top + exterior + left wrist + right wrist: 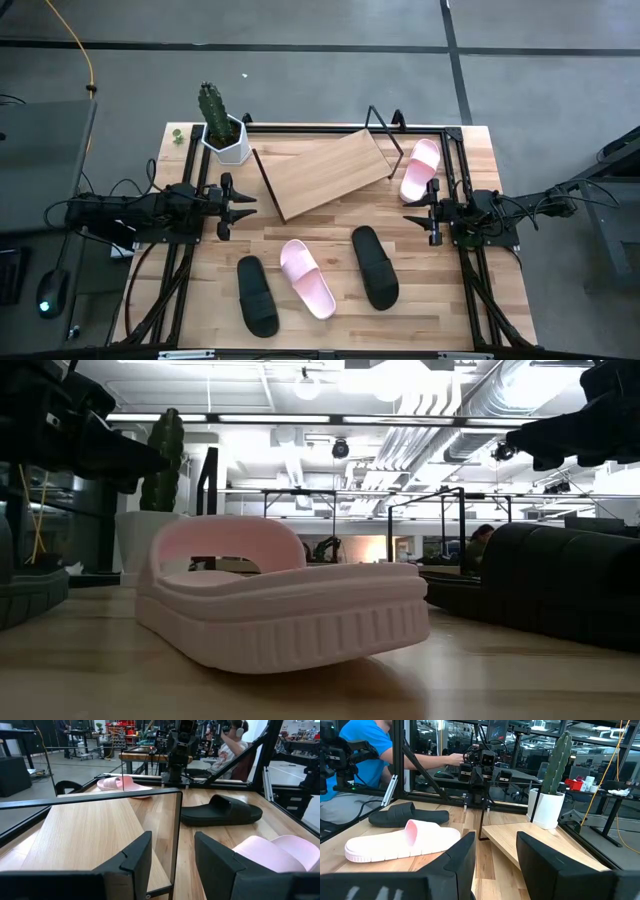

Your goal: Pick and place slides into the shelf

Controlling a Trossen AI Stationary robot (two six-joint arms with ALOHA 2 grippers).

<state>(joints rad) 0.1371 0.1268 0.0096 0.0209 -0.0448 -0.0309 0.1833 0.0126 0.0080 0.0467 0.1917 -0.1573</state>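
Observation:
The shelf is a slanted light wood board on a black wire frame, standing at the table's far middle. One pink slide lies sole down to the right of the shelf. Another pink slide lies near the front, between two black slides. My left gripper waits open at the left edge, pointing level toward the shelf's left end. My right gripper waits open at the right edge, pointing level across the table. Nothing is between either pair of fingers.
A cactus in a white pot stands at the far left corner. A black metal frame runs round the table's edges. People sit beyond the table: one behind the right arm, one in a blue shirt.

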